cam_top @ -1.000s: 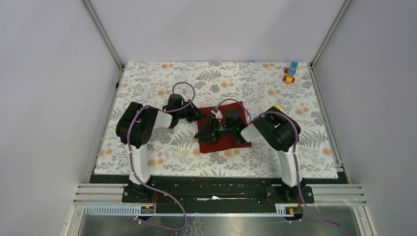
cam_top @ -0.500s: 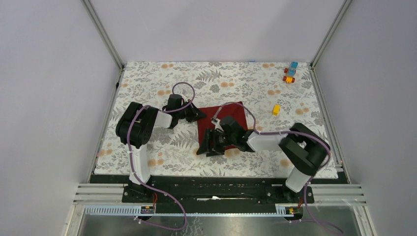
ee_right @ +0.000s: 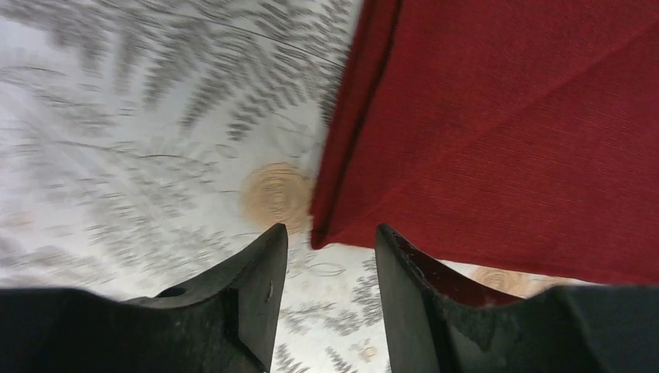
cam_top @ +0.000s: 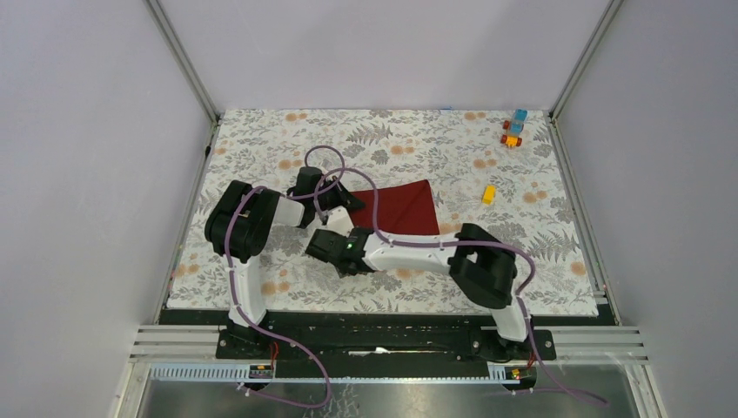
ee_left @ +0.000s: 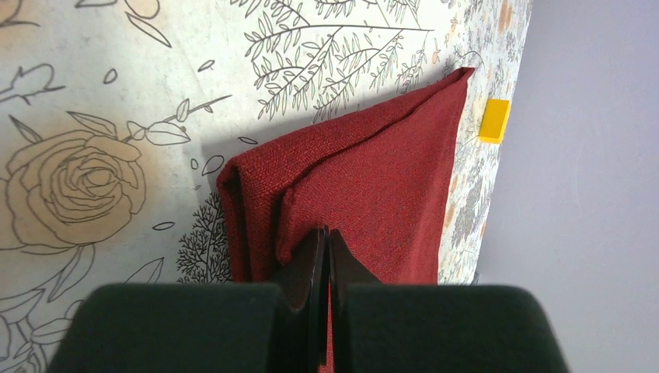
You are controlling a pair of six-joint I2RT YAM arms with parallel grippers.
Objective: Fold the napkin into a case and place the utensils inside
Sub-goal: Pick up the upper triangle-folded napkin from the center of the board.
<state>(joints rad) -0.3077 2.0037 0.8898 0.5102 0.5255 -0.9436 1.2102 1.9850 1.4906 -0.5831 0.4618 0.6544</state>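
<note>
The dark red napkin [cam_top: 402, 207] lies folded on the flowered mat, and several layers show at its left edge [ee_left: 373, 179]. My left gripper [cam_top: 352, 202] [ee_left: 326, 235] is shut on that edge, pinching a fold of the cloth. My right gripper [cam_top: 335, 239] [ee_right: 330, 237] hovers low near the napkin's near-left corner [ee_right: 505, 132]. It is open with nothing between its fingers, and the cloth's corner sits just past the fingertips. The utensils are out of view.
A yellow block [cam_top: 489, 193] [ee_left: 494, 120] lies to the right of the napkin. A small stack of orange and blue blocks [cam_top: 513, 131] stands in the far right corner. Metal frame posts and grey walls close in the mat's sides.
My right arm has turned a good way round near the napkin's near-left corner, and its jaws have narrowed. The left gripper has kept its hold and has not moved.
</note>
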